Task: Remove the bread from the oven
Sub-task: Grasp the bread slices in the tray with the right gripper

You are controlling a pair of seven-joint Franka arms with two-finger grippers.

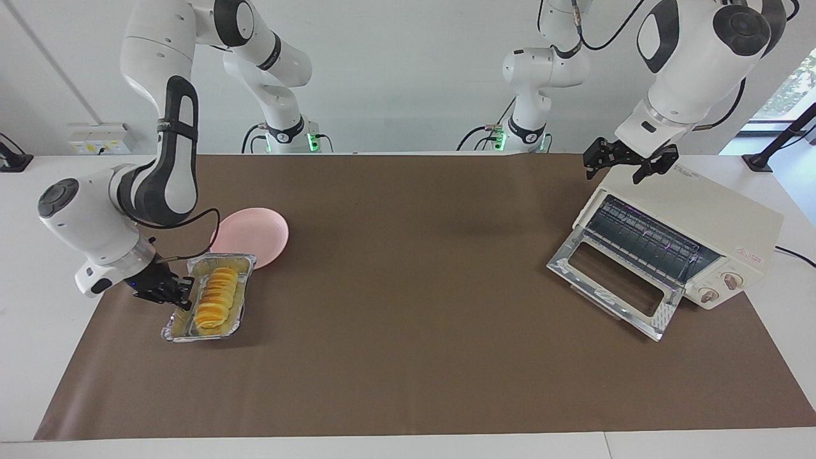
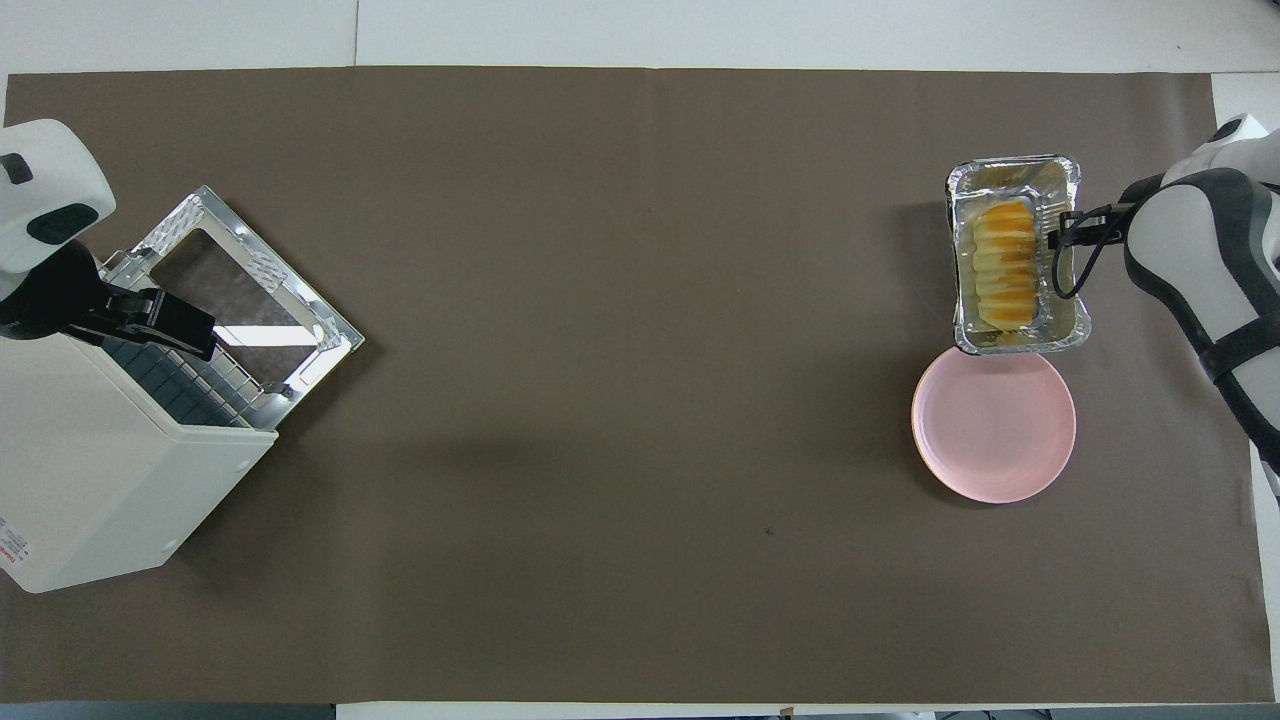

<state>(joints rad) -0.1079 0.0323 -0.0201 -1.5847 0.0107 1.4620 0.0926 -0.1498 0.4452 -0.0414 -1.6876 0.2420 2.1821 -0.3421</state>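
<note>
The pink plate [image 1: 250, 236] lies nearer the robots than anything else at the right arm's end of the table, bare and ready. Just beside it, farther from the robots, is the crinkled foil tray [image 1: 242, 261] with the bread [image 1: 215, 299] lying lengthwise inside, well apart from the oven. The right gripper [image 1: 171, 292] is clenched on the tray's long rim, on the side toward the right arm's end of the table; the tray looks low over the brown mat [image 1: 408, 357], and whether it rests on it cannot be told.

At the left arm's end stands the toaster oven [image 1: 714, 220], its glass door [image 1: 613, 288] dropped open and its wire rack [image 1: 644, 239] bare. The left gripper [image 1: 630, 160] waits over the oven's open front with its fingers spread, holding nothing.

The bread is already out, so the step in hand appears to be setting the tray down beside the plate. To do it well, the tray should probably be kept level so the loaf does not slide toward one end, lowered until the foil base sits flat, and only then released; thin foil bends easily under a pinch on one rim.
</note>
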